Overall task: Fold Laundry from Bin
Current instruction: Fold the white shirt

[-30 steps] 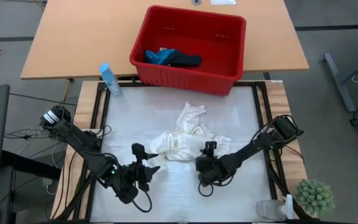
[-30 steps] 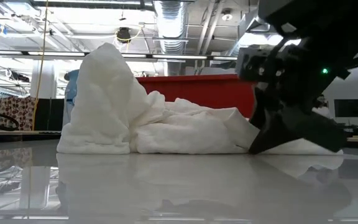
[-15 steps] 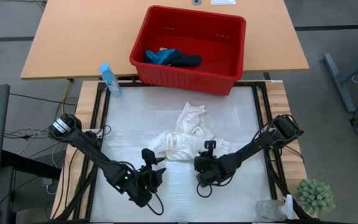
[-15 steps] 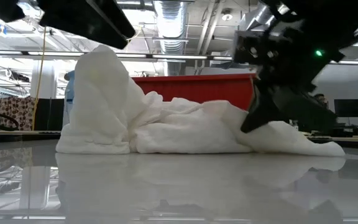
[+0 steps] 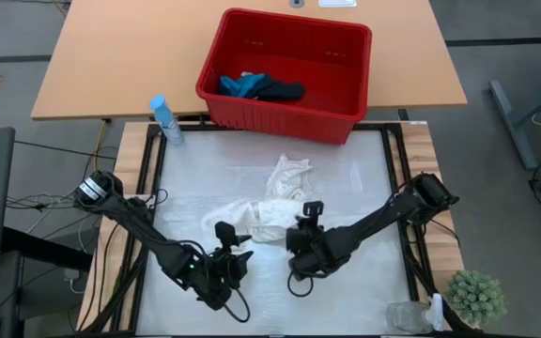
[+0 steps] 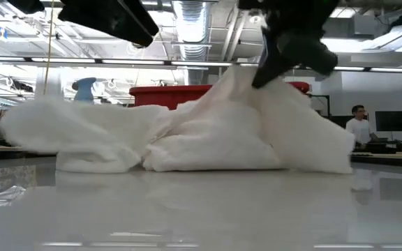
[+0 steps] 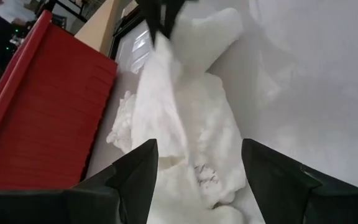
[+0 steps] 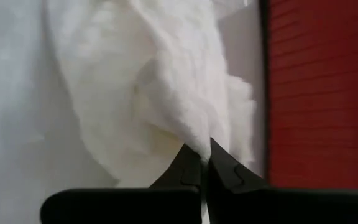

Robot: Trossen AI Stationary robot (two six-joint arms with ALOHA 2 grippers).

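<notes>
The large white lacy cloth (image 5: 269,212) lies crumpled on the white mat, with one part drawn up into a peak (image 6: 246,77). My right gripper (image 5: 301,222) is shut on that peak, above the cloth's right part. My left gripper (image 5: 233,242) hovers open just short of the cloth's near left side, with nothing between its fingers (image 7: 143,169). The red bin (image 5: 280,117) stands at the mat's far edge. Inside it lie a teal item (image 5: 240,85) and a dark item (image 5: 282,91). My right gripper pinches a bunched bit of the white cloth (image 8: 199,144) between its two fingertips (image 8: 191,167). The fingers slant down from the near right. That bit is lifted into a tent-like peak (image 6: 241,82), and the cloth's other parts (image 6: 103,143) stay on the mat.
A blue-capped bottle (image 5: 165,119) stands by the mat's far left corner. A small green plant (image 5: 475,296) and a clear container (image 5: 407,315) sit at the near right. People show in the room beyond the table (image 6: 359,125).
My right gripper has risen, drawing the cloth's right part up into a peak. The tall hump on the cloth's left has sunk and spread out toward the left. My left gripper has come down and toward the cloth, staying open.
</notes>
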